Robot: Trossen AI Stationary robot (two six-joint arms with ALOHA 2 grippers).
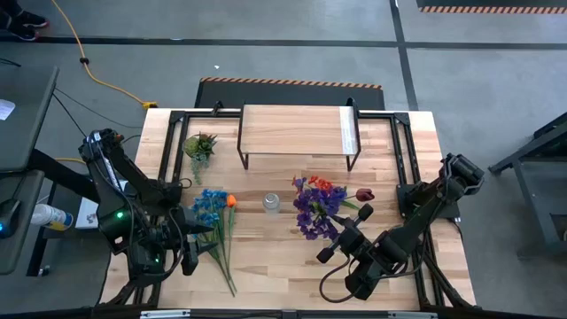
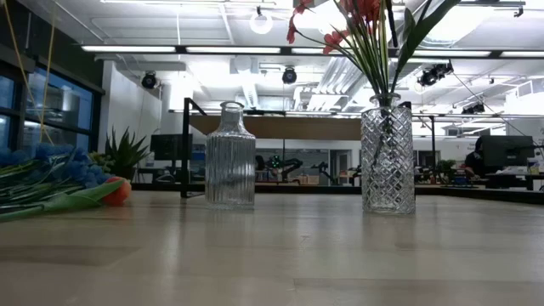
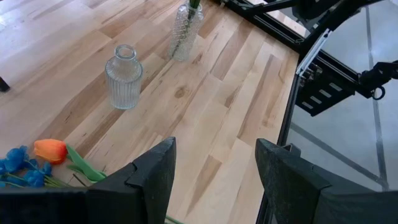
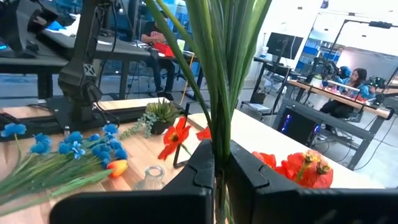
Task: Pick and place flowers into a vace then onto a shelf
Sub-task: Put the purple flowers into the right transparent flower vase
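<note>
The red, purple and maroon flowers (image 1: 317, 202) stand upright with their stems in a diamond-cut glass vase (image 2: 388, 157) on the table. My right gripper (image 1: 341, 232) is shut on those stems above the vase. The blue bunch with one orange bloom (image 1: 213, 208) lies flat on the table, its stems running toward the near edge. My left gripper (image 3: 214, 174) is open and hovers over the table beside those stems, touching nothing. An empty ribbed glass vase (image 1: 270, 203) stands between the two bunches. The shelf (image 1: 297, 133) stands at the far side. My right gripper pinches the green stems (image 4: 219, 134) of the red and purple bunch between its two fingers, below the blooms. The fingers lie across the stems, coming from the table's near right side. The stems stand upright, with their lower ends in the diamond-cut vase (image 3: 185, 25) on the table.
A small spiky potted plant (image 1: 200, 146) stands left of the shelf. Black frame rails (image 1: 403, 151) run along the table's left, right and far sides. Bare wood lies between the vases and the near edge. People sit at desks in the room beyond.
</note>
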